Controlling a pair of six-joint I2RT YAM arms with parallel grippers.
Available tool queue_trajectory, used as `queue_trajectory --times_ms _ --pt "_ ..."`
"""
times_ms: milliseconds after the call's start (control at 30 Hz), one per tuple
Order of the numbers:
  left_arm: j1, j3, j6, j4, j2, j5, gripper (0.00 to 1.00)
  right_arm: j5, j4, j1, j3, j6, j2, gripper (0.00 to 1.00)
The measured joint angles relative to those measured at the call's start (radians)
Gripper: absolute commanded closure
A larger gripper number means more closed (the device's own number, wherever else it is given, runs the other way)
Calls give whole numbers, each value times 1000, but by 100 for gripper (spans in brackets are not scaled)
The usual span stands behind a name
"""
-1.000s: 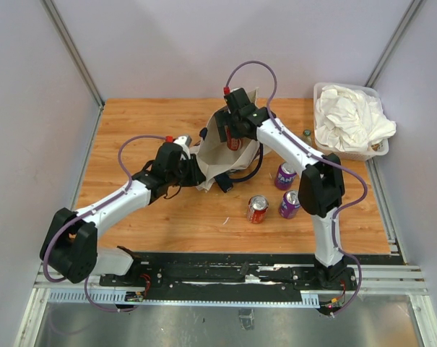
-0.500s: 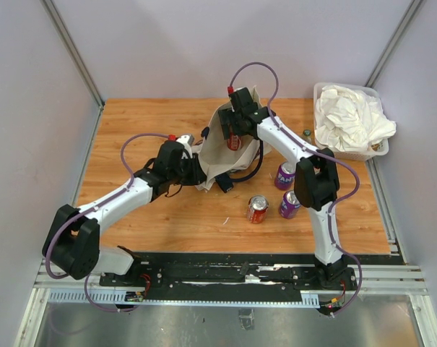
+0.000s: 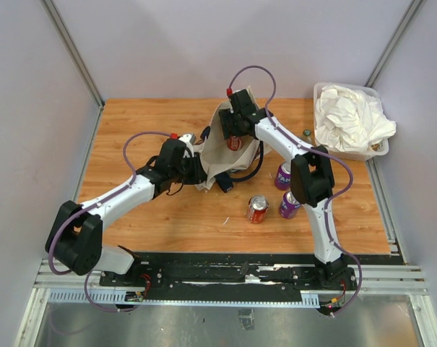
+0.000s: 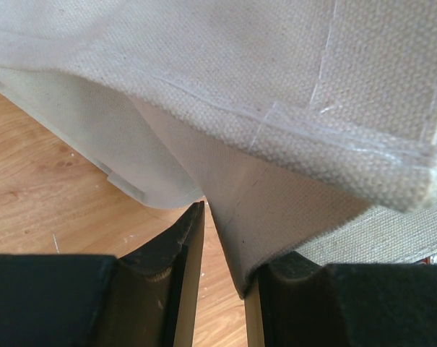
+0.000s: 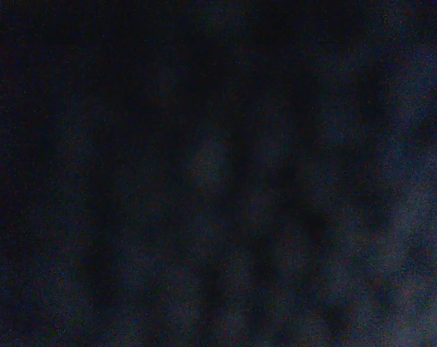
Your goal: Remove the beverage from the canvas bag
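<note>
In cream canvas bag (image 3: 215, 149): right arm (image 3: 277, 137) at red can (image 3: 234, 142)
Rim fabric against one left jaw; right jaws: cannot tell

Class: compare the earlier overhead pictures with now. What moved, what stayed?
The right arm folded, its elbow swinging left toward the canvas bag, right gripper staying inside the bag's mouth. The left gripper stayed at the bag's edge. The three cans on the table did not move.

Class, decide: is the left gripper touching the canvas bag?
Touching. The left wrist view shows a fold of the canvas bag against one finger of the left gripper.
</note>
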Motion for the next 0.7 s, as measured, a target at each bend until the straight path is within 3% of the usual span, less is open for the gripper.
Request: queue_trajectory --times_ms 100,133,167,200,700 --pt "0 5 3 -4 4 1 69 -1 -4 0 3 -1 4 40" --pt "0 5 4 -4 5 0 70 -1 -6 0 5 -1 5 52" --pt "0 5 4 -4 5 0 70 -1 -8 0 5 -2 5 84" --pt "0 5 4 -4 5 0 69 0 -10 0 6 -1 5 97" --pt "0 5 7 -5 10 -1 69 -66 -68 -1 10 -51 -33 99"
